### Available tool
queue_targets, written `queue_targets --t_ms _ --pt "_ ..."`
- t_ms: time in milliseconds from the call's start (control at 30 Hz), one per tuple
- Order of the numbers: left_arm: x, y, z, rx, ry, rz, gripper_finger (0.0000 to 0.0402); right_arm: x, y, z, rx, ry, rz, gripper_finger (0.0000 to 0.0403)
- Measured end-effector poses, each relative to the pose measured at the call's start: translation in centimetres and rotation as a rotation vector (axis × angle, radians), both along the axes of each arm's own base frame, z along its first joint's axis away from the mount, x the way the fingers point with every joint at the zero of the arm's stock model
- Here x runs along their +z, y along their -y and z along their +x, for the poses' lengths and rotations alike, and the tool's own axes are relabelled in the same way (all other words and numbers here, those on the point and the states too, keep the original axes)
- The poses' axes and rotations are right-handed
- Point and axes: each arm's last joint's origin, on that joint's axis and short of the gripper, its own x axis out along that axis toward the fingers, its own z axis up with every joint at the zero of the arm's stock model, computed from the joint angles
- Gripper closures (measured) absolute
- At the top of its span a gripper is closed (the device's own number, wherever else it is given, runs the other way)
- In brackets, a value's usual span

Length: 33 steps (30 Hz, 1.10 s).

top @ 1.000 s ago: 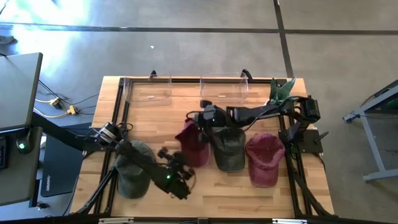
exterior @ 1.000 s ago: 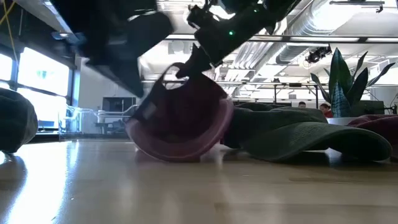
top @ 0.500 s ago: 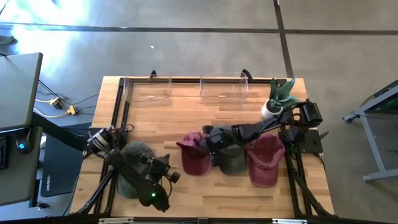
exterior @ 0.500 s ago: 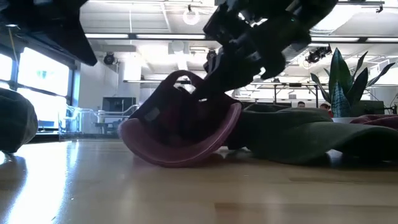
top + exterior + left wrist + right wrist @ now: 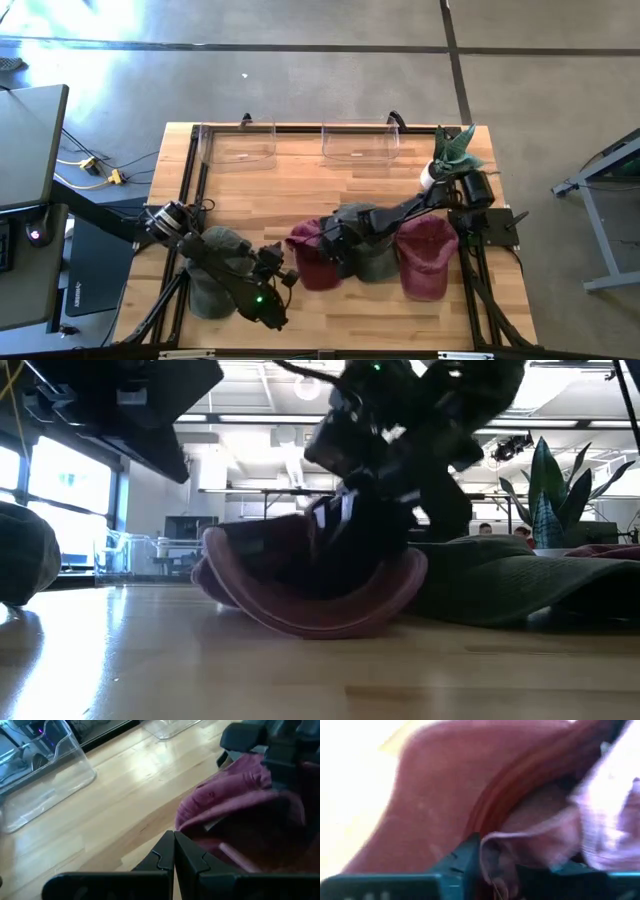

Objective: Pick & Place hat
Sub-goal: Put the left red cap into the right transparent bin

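Observation:
The maroon hat point(image 5: 312, 262) sits in the middle of the table, its rim and brim on the wood point(image 5: 300, 610). My right gripper point(image 5: 337, 250) reaches in from the right and is partly open around its cloth. My left gripper point(image 5: 285, 275) hovers just left of the hat, shut and empty; in its wrist view its closed fingertips point(image 5: 174, 851) point at the hat point(image 5: 230, 800). The left arm passes over a green hat point(image 5: 212, 268) lying near the table's left edge. My right gripper has its parted fingers around cloth at the maroon hat's opening, beside the brim point(image 5: 435, 810); pale inner cloth point(image 5: 530, 835) bunches between the fingers point(image 5: 470, 855). The fingers come down slanting from the table's right. The hat's lower rim point(image 5: 330, 622) rests on the table, crown tilted.
A dark green hat point(image 5: 372, 250) and a second maroon hat point(image 5: 426, 258) lie right of the one at my right gripper, under the right arm. Two clear bins point(image 5: 238, 148) point(image 5: 360, 143) stand along the far edge, and a potted plant point(image 5: 452, 150) at the far right corner.
My right gripper moved toward the near edge, bringing the maroon hat with it. The hat has tipped lower, and its brim now spreads flatter on the table. My left arm moved only a little, staying beside the hat.

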Motion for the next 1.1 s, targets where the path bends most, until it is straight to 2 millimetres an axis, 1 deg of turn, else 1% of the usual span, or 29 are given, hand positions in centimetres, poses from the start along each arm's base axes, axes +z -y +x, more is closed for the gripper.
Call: queue_targets --t_ms 133,233,300,367,433,500,600,667,800,867,967,1033,1100 --pt "0.2 0.5 -0.8 -0.003 -0.003 0.012 0.0401 1.9 -0.2 0.5 0.051 -0.098 0.039 0.0215" --pt "0.3 0.9 -1.5 -0.002 -0.003 0.015 0.0401 3.4 -0.6 0.3 0.107 -0.174 0.044 0.0176" --pt "0.3 1.1 -1.8 0.008 -0.012 -0.001 0.0401 3.9 -0.9 -0.1 0.151 -0.226 0.028 0.016" --pt "0.2 1.2 -1.9 0.028 -0.031 -0.021 0.0401 4.4 -1.1 -0.5 0.178 -0.249 0.011 0.0156" --pt "0.1 1.4 -2.2 0.045 -0.062 -0.052 0.0401 5.1 -1.3 -0.8 0.193 -0.232 0.005 0.0159" --pt "0.1 1.4 -2.3 0.062 -0.087 -0.076 0.0401 6.2 -1.3 -0.9 0.189 -0.188 0.002 0.017" --pt "-0.2 1.6 -2.7 0.059 -0.106 -0.081 0.0401 8.0 -1.2 -0.7 0.112 -0.1 0.002 0.0197" --pt "-0.6 1.7 -3.0 0.054 -0.11 -0.079 0.0401 8.8 -1.0 -0.6 0.03 -0.061 -0.001 0.0216" --pt "-1.3 2.1 -3.6 0.027 -0.097 -0.068 0.0401 8.8 -0.6 -0.6 -0.094 -0.062 -0.1 0.0246" --pt "-1.5 2.3 -3.8 -0.005 -0.068 -0.048 0.0401 8.6 -0.5 -0.6 -0.109 -0.061 -0.118 0.0256" --pt "-1.9 2.4 -3.7 -0.058 0.003 -0.008 0.0401 8.3 -1.4 -0.8 -0.028 -0.051 -0.036 0.0264" --pt "-2.3 2.2 -3.6 -0.089 0.054 0.024 0.0401 7.9 -2.5 -1.2 0.056 -0.061 0.031 0.0264" --pt "-2.7 1.9 -3.1 -0.115 0.101 0.057 0.0401 7.3 -3.6 -1.7 0.118 -0.069 0.044 0.0264"
